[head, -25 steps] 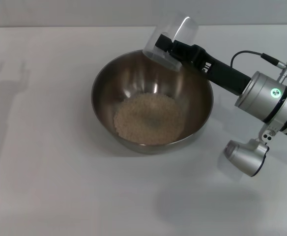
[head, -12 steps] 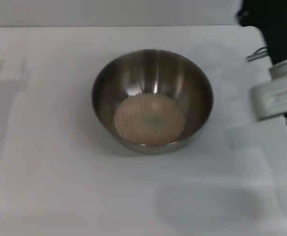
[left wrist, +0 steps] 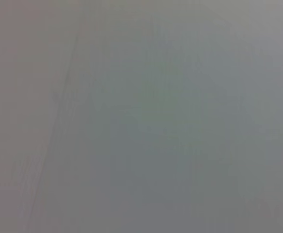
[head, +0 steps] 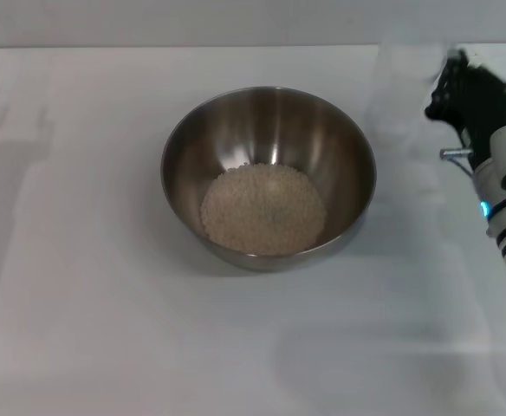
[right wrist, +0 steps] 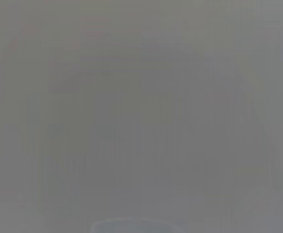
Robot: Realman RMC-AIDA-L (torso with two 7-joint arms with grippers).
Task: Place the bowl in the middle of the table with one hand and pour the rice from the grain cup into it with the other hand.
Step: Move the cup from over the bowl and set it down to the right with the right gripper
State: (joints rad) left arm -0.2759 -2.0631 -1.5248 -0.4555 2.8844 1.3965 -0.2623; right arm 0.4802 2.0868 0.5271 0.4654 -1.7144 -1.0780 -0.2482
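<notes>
Upright near the middle of the table (head: 88, 329) the bowl (head: 269, 130), a mound of rice (head: 263, 210) pooled in its bottom, with the right gripper (head: 471, 94) raised off its right side, grip impossible to tell.

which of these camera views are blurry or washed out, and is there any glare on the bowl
Head view: sharp on the bowl, with soft bright streaks on its inner wall above the rice; the right end effector at the table's right edge is motion-blurred. Both wrist views: featureless grey haze.
</notes>
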